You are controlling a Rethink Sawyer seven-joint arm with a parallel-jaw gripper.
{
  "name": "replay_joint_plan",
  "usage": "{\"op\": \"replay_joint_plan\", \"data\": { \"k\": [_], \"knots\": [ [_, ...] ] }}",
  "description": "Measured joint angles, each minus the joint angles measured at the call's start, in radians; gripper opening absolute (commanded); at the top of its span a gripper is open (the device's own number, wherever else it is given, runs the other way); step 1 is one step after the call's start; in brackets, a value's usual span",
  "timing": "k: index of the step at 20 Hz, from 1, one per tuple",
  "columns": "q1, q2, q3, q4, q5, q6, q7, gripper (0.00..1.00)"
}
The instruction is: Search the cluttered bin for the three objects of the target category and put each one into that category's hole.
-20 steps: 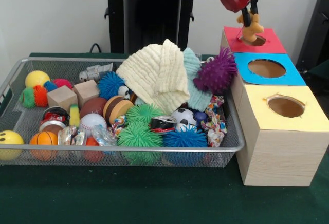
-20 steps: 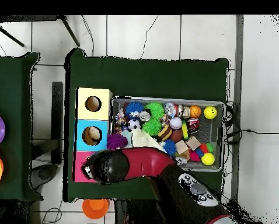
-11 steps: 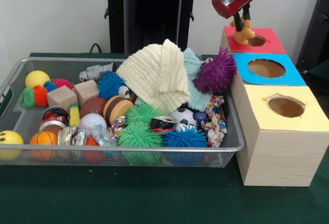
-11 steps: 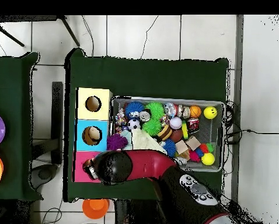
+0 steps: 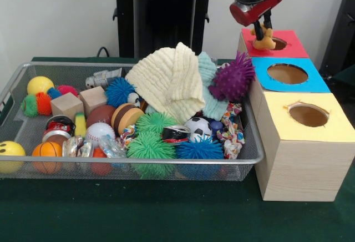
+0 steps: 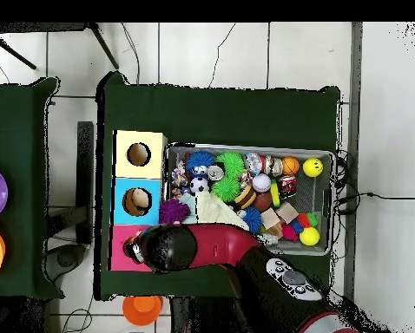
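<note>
My gripper [image 5: 262, 30] hangs over the red-topped box [image 5: 291, 49] at the far right, shut on a small orange and yellow plush toy [image 5: 264, 42]. The toy dangles just above the red surface, at the left rim of the red hole [image 5: 277, 44]. Beside it are the blue-topped box with its hole [image 5: 287, 74] and the yellow-topped box with its hole [image 5: 308, 114]. In the overhead view the arm's black wrist [image 6: 163, 247] covers most of the red box [image 6: 118, 249]; the toy is hidden there.
The wire bin [image 5: 138, 159] is packed: a cream knit cloth [image 5: 169, 81], a purple spiky ball [image 5: 233, 78], green spiky balls [image 5: 150, 145], a soccer ball [image 5: 198, 125], wooden blocks [image 5: 66, 105], yellow balls [image 5: 40, 84]. A black stand [image 5: 161, 14] rises behind the bin.
The gripper has lowered slightly with the toy, toward the red hole. The bin's contents have not moved.
</note>
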Motion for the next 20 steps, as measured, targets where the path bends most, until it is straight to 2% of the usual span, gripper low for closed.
{"op": "replay_joint_plan", "data": {
  "k": [20],
  "knots": [
    [0.007,-0.016,0.004,0.001,0.023,-0.001,0.000,0.00]
  ]
}}
